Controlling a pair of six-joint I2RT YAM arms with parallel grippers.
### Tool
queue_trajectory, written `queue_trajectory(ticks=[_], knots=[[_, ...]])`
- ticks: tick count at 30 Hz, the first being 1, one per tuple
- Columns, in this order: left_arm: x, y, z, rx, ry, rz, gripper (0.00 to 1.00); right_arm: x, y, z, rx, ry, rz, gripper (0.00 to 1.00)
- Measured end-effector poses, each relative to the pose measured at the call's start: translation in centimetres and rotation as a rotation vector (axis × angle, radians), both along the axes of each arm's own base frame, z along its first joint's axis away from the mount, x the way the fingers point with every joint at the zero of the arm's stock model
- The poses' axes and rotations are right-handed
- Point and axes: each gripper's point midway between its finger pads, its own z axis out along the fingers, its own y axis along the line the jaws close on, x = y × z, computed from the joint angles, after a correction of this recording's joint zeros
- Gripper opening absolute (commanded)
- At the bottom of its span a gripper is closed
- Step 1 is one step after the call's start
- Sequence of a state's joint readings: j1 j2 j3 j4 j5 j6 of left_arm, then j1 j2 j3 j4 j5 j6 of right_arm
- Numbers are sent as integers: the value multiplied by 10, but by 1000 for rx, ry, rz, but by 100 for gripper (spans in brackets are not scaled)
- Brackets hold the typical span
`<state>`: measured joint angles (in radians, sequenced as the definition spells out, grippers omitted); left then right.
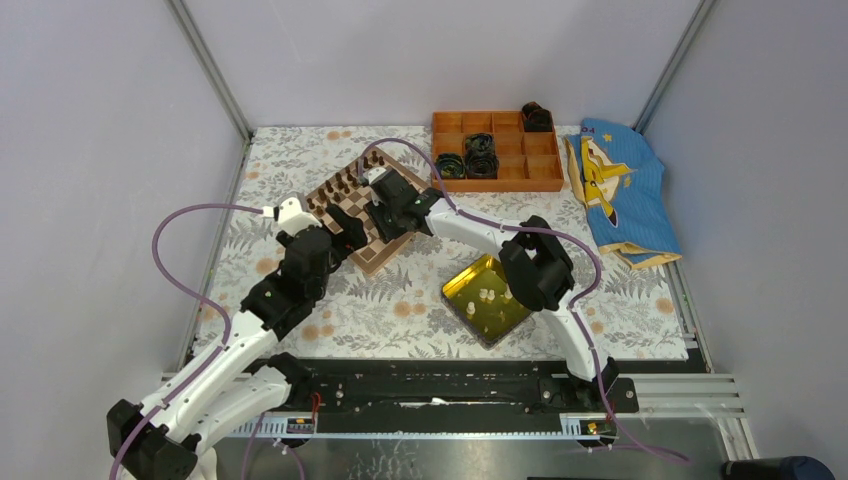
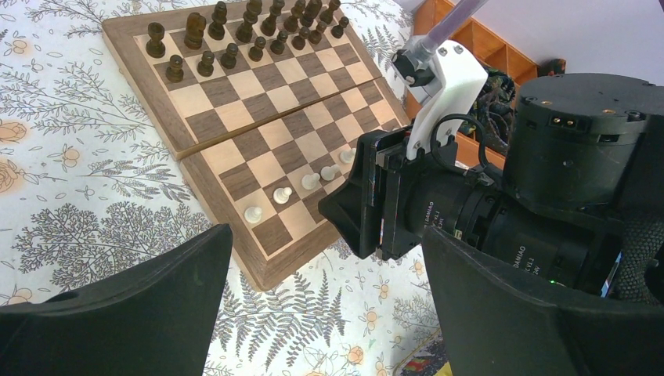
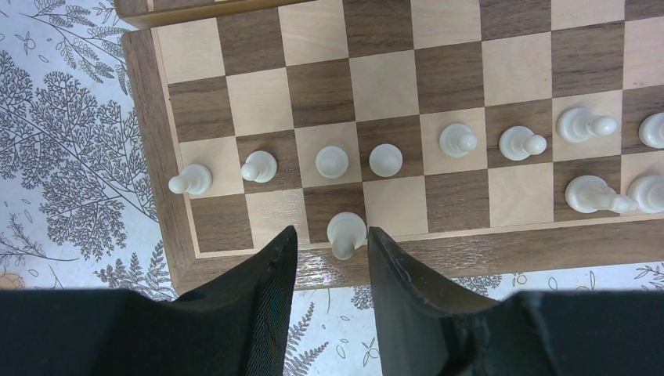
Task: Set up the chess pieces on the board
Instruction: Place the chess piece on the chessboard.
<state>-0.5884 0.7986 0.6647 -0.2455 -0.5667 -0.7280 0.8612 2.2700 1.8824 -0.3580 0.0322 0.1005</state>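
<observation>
**Room.** Pale grey walls; aluminium frame posts in the far corners; a black rail along the near edge.

**Surface.** A table covered with a white cloth printed with grey ferns and orange flowers (image 1: 400,310).

**Board.** A square wooden chessboard with tan and dark brown checks and a brown border (image 1: 372,262), lying at an angle, left of centre.

**Cream-white chess pieces.**
- A row (image 3: 385,160) stands one rank in from the board's near edge.
- Two more stand at the right end of the edge rank.
- One piece (image 3: 345,232) stands on the third square from the corner of the edge rank, a dark square.
- A few lie in the glossy yellow square tray (image 1: 470,280), near right of the board.

**Dark brown chess pieces** (image 2: 235,31). Ranked along the board's far side.

**Right gripper** (image 3: 332,243). It is low over the board's near edge. The black fingers are parted on either side of the edge-rank piece. A gap shows on one side and the other finger is close beside the piece, so it is not clamped.

**Left gripper** (image 2: 326,235). Spread fully wide and holding nothing, it hovers near the board's corner, beside the right arm.

**Orange plastic compartment box** (image 1: 540,165). At the far side of the table; some cells hold dark coiled items (image 1: 480,155).

**Blue cloth with a yellow figure** (image 1: 615,190). Crumpled at the far right.
</observation>
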Motion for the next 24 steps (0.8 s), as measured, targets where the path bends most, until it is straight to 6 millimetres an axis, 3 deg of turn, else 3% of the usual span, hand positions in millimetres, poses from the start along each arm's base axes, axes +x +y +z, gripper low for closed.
queue_trajectory(ticks=[24], knots=[[0, 0, -1, 2, 3, 0, 99, -5, 6, 0, 32, 31, 3, 45]])
